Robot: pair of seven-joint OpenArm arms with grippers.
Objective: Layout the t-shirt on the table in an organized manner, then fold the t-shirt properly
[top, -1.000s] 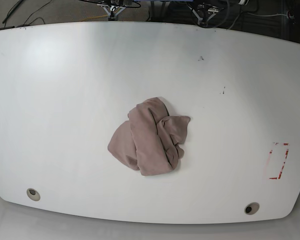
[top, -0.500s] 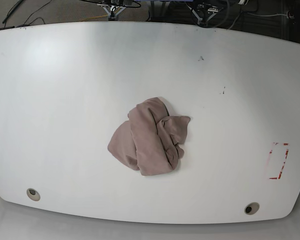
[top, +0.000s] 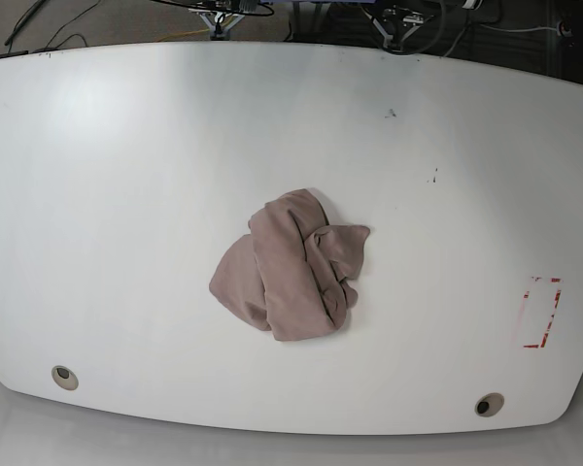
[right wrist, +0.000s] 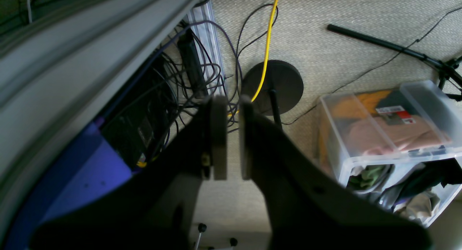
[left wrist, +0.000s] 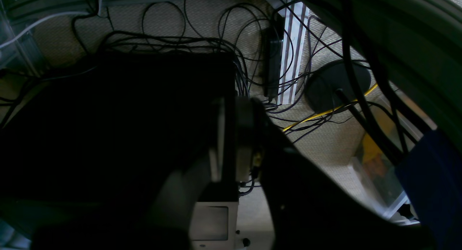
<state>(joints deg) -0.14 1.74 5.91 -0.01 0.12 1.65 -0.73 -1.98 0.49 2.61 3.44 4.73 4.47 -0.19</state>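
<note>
One t-shirt [top: 290, 276] is seen bunched in a wrinkled heap near the middle of the white surface [top: 126, 194], well apart from the red tape mark [top: 541, 312] by the right edge. Both grippers are held off the surface, above the carpeted floor: the left gripper [left wrist: 231, 134] and the right gripper [right wrist: 226, 134] are each pressed nearly together, holding nothing.

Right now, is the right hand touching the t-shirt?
Apart. The base view shows the t-shirt crumpled alone on the table; the right wrist view shows the right hand shut, empty, over floor cables.
</note>
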